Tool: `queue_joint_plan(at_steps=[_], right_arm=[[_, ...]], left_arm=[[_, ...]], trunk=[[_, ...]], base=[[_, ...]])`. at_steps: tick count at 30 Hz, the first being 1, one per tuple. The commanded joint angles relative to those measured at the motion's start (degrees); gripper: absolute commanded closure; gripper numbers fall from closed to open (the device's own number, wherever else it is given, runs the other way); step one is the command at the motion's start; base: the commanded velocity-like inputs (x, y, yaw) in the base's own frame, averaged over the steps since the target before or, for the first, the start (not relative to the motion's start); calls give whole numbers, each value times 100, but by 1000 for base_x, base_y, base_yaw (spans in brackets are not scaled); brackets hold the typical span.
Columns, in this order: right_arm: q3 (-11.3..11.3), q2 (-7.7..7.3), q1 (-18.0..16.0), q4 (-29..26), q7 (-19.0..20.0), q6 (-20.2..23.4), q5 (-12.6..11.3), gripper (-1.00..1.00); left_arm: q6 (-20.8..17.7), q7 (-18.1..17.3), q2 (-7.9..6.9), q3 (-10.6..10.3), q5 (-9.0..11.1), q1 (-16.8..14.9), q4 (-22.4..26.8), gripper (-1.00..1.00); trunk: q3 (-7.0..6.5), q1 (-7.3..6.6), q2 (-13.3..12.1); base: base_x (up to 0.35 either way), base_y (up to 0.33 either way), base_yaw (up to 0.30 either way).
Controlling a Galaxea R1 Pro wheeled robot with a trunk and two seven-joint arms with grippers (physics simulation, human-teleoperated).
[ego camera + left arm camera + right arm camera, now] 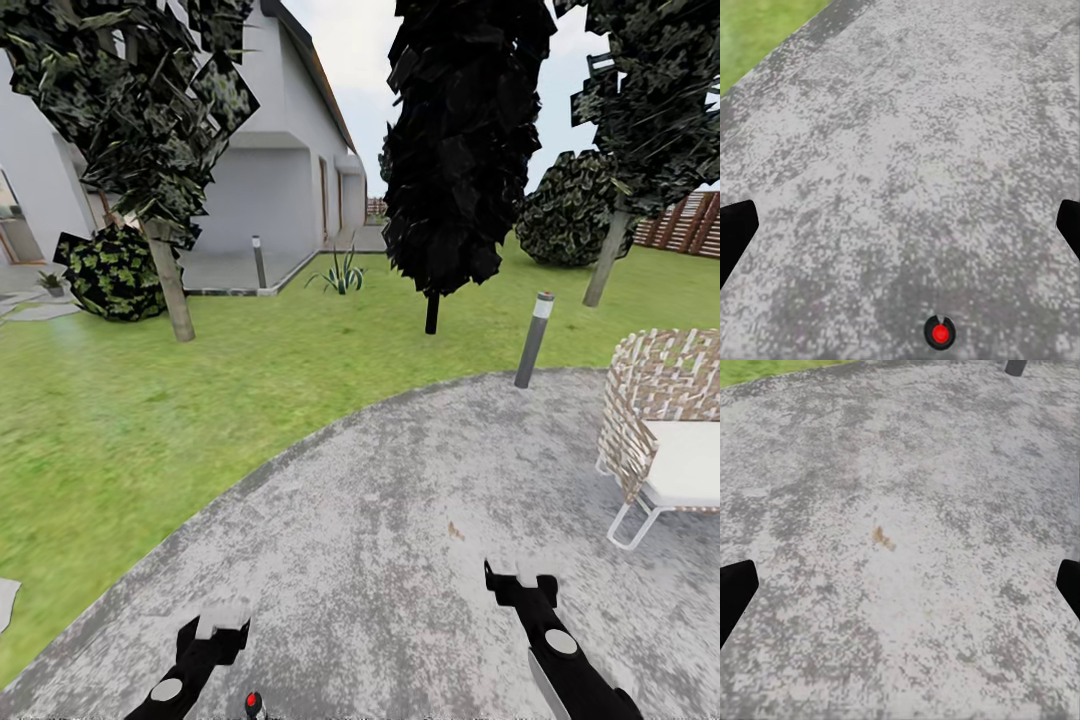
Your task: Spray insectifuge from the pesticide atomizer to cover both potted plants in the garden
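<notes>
Grey paving (400, 520) underfoot, lawn (120, 420) beyond.
Left gripper (222, 628) and right gripper (520, 580) hang low over paving, each with fingers spread wide and holding nothing. Wicker chair (665, 430) stands right, bollard (533, 340) at the paving's edge, dark trees, bush (110, 272) and house (270, 170) beyond.

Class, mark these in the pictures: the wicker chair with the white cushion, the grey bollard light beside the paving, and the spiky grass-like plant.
Wicker chair (655, 400), head view, woven backrest.
Bollard light (533, 343), head view, mid-post.
Spiky plant (342, 275), head view, leaf cluster centre.
</notes>
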State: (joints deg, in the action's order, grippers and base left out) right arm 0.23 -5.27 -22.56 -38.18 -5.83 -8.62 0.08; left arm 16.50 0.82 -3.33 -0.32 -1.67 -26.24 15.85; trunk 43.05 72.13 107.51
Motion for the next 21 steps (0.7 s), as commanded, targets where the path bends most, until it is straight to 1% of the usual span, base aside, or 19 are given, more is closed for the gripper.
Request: queue_joint_plan(at_steps=[1, 18, 21], right_arm=[[3, 0, -3, 3, -15, -16, 1, -100], [3, 0, -4, 3, -15, -16, 1, -100], [3, 0, -4, 3, -15, -16, 1, -100]], left_arm=[[20, 7, -3, -3, -18, -4, -5, -100], [29, 9, -10, -3, -18, -2, -3, -100], [29, 8, -10, -3, -28, 1, -3, -100]], trunk=[[33, 22, 44], [494, 395, 726], [522, 395, 726]], base=[[0, 0, 0], [0, 0, 0], [0, 0, 0]])
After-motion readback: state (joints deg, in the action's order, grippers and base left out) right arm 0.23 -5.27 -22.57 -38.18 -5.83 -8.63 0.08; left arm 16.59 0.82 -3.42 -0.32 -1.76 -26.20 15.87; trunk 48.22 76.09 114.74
